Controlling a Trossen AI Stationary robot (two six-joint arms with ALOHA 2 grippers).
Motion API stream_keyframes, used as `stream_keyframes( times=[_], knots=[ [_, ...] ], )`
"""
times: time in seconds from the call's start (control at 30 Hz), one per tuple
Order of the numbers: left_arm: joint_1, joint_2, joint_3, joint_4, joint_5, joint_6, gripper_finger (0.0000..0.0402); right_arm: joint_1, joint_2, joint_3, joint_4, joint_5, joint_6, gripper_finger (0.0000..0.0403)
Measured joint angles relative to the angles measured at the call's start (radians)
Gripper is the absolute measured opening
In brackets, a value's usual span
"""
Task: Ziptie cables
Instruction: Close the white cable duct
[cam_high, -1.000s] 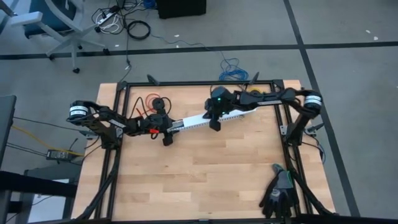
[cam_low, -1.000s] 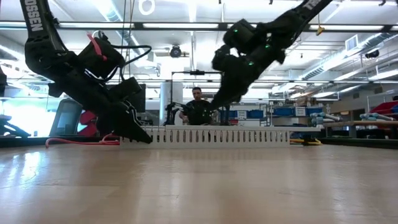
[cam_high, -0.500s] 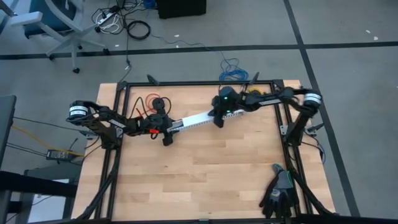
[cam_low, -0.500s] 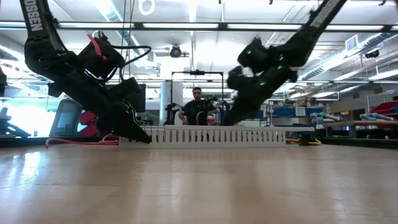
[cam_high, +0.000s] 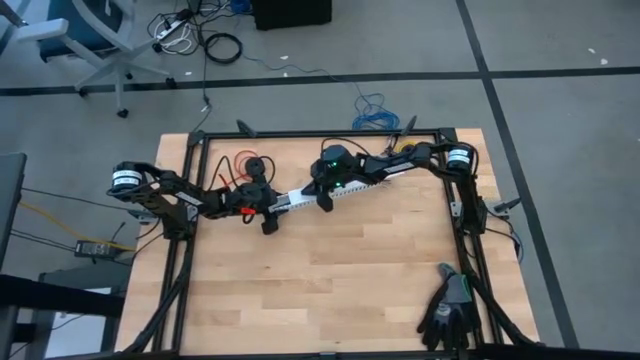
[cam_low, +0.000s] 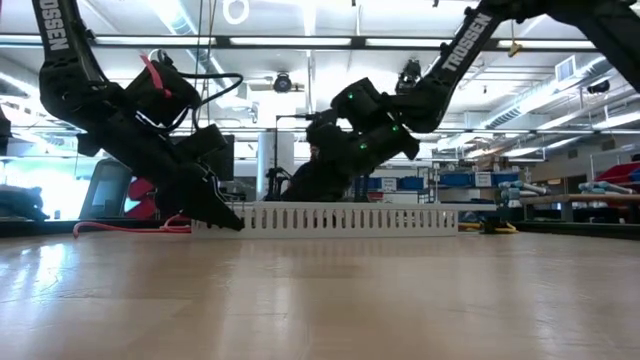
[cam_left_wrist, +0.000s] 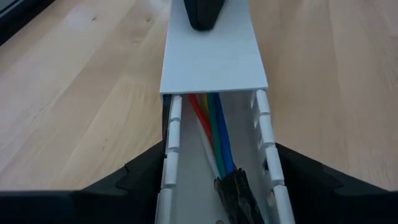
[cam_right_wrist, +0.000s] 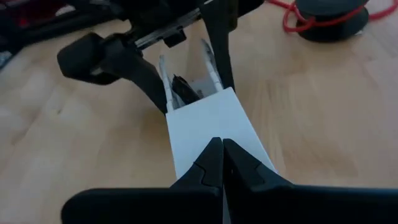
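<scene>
1. Progress – cables (cam_left_wrist: 212, 134) already lie inside the white channel (cam_high: 300, 196), running lengthwise between its slotted walls; a flat white lid (cam_left_wrist: 213, 53) covers most of the channel, only the end by the left gripper is uncovered. A dark bunched bit sits on the wires near that open end – can't tell if it's a tie or sleeve.
2. Ziptie: not visible as a loose strip anywhere on the table, so no clear sign the tying itself is done. Judged: routing/covering stage well along, tie step unconfirmed.
3. Left gripper (cam_high: 268, 208) – fingers spread wide, straddling the channel's uncovered end from outside, one finger along each wall; looks like it's bracing the channel, not pinching wires.
4. Right gripper (cam_right_wrist: 222, 163) – fingers closed together, nothing between them, tips resting on top of the lid partway along the channel, approx. above the covered run of cables.
5. Cables vs. grippers: directly between the left fingers, under the lid beneath the right tips.
6. Red wire spool (cam_high: 250, 164) sits near, beyond the channel, untouched.
</scene>
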Motion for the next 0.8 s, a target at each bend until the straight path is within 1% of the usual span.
stream_keyframes(
  times=[0.13,0.23,0.3,0.33,0.47,0.57,0.63,0.7,0.8],
  knots=[
    [0.0,0.001,0.001,0.004,0.005,0.002,0.0257,0.001,-0.052,-0.006,-0.021,0.007,-0.045,0.0],
    [0.0,0.001,0.001,0.004,0.005,0.002,0.0257,-0.001,-0.138,-0.034,-0.035,0.005,-0.074,0.0],
    [0.0,0.001,0.001,0.004,0.005,0.002,0.0257,-0.013,-0.214,-0.057,-0.104,0.009,-0.093,0.0],
    [0.0,0.001,0.001,0.003,0.004,0.002,0.0257,-0.019,-0.247,-0.068,-0.149,0.033,-0.109,0.0],
    [0.0,0.001,0.002,0.003,0.004,0.002,0.0257,-0.038,-0.386,-0.147,-0.327,0.187,-0.154,0.0],
    [0.0,0.001,0.002,0.004,0.003,0.002,0.0257,-0.055,-0.484,-0.219,-0.375,0.229,-0.146,0.0],
    [0.0,0.001,0.002,0.004,0.003,0.002,0.0257,-0.064,-0.517,-0.267,-0.38,0.239,-0.135,0.0],
    [0.0,0.001,0.002,0.007,0.003,0.002,0.0257,-0.069,-0.522,-0.302,-0.379,0.242,-0.118,0.0],
    [0.0,0.001,0.002,0.007,0.002,0.002,0.0257,-0.072,-0.461,-0.326,-0.316,0.24,-0.088,0.0]
  ],
)
